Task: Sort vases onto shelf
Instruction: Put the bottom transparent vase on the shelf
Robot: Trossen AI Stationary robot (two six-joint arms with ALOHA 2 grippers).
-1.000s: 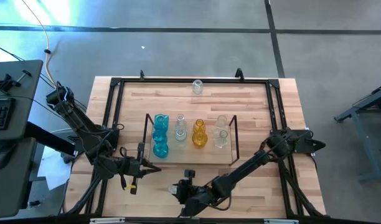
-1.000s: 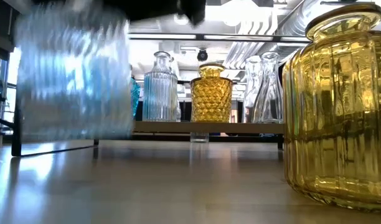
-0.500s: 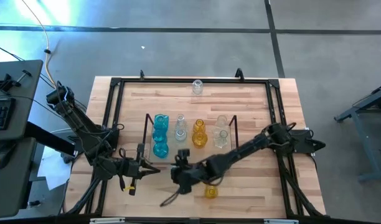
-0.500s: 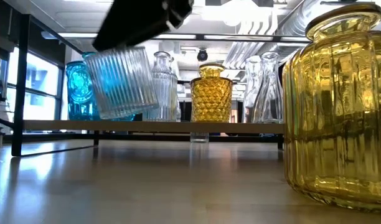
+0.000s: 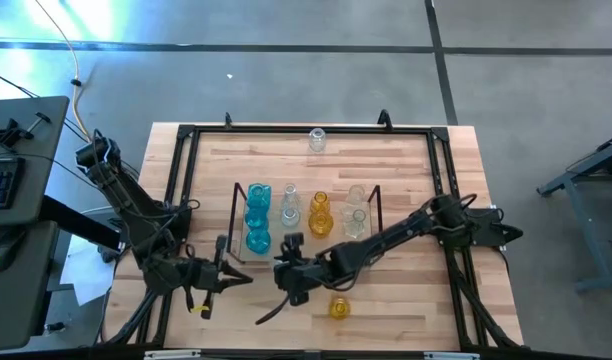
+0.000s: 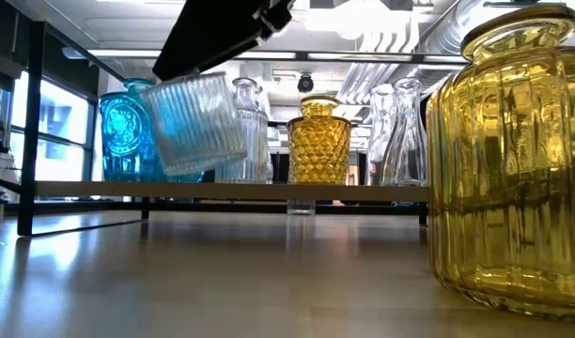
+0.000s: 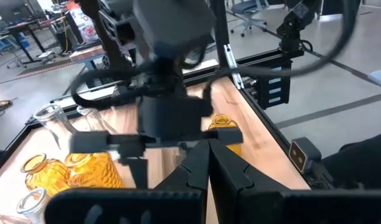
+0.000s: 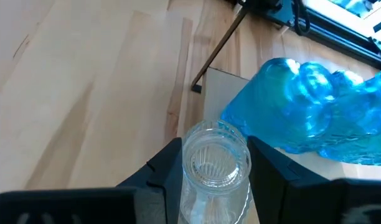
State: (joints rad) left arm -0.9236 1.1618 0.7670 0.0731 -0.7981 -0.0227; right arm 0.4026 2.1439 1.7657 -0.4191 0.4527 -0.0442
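My right gripper (image 5: 291, 266) is shut on a clear ribbed vase (image 6: 195, 124), which it holds in the air just near of the shelf's (image 5: 306, 255) left half. On the shelf stand three blue vases (image 5: 257, 196), clear ones (image 5: 290, 206) and two amber ones (image 5: 319, 216). Another amber vase (image 5: 338, 307) stands on the table near its near edge and looms large in the low view (image 6: 513, 160). A lone clear vase (image 5: 317, 139) stands by the far edge. My left gripper (image 7: 206, 155) is shut and empty, left of the shelf's near corner. My right gripper pinches the clear ribbed vase between its two fingers (image 8: 167, 169), one on each side of the ribbed wall (image 8: 192, 180). It comes from above, slanting toward the shelf. The vase (image 6: 198, 141) is lifted clear and hangs tilted below the fingers; the gripper hides its top.
A black frame (image 5: 176, 190) edges the table. The shelf's upright end pieces (image 5: 235, 210) stand at its left and right ends. Bare wood lies between the shelf and the near edge, apart from the amber vase. A cable (image 5: 271, 312) trails on the table near my right gripper.
My right gripper has carried the clear ribbed vase from beside the amber vase by the table's near edge up and toward the shelf's left half. The vase stays lifted and tilted, now close before the blue vases. The amber vase has stayed where it was.
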